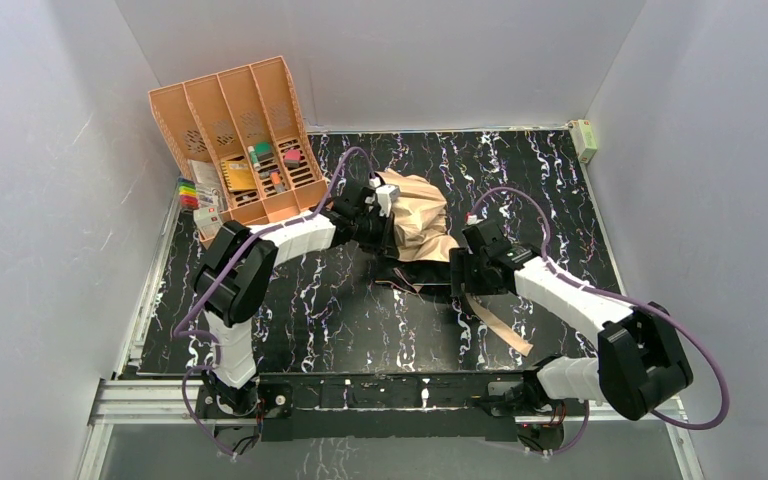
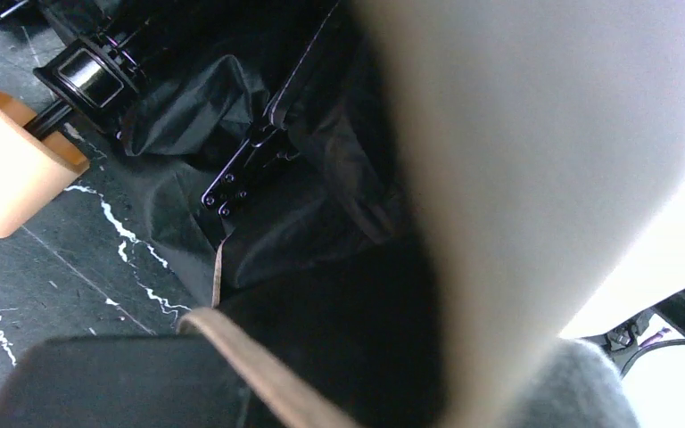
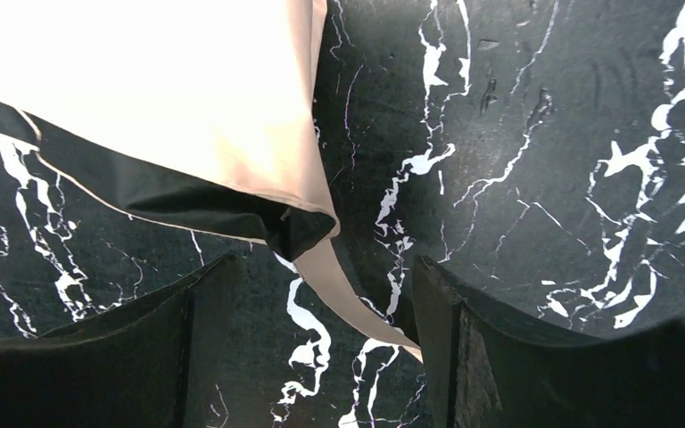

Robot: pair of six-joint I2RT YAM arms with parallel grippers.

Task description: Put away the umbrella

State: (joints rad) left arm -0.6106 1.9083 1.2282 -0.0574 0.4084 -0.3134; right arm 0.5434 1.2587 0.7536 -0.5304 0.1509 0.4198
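One umbrella [image 1: 422,215] is lying on the table [image 1: 310,310]. The left gripper [image 1: 380,205] is pinching its fabric, and the right gripper [image 3: 321,267] is hovering spread over its strap [image 3: 343,290]. One organizer [image 1: 235,120] is standing far-left.

A crumpled peach umbrella [image 1: 422,215] lies on the black marbled table [image 1: 330,310], the left gripper [image 1: 380,207] at its left side and the right gripper [image 1: 460,270] at its near edge. An orange organizer [image 1: 240,140] sits in the far-left corner.

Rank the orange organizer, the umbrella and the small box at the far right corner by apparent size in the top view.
Largest: orange organizer.
Middle: umbrella, crumpled fabric plus strap.
Smallest: small box, clearly.
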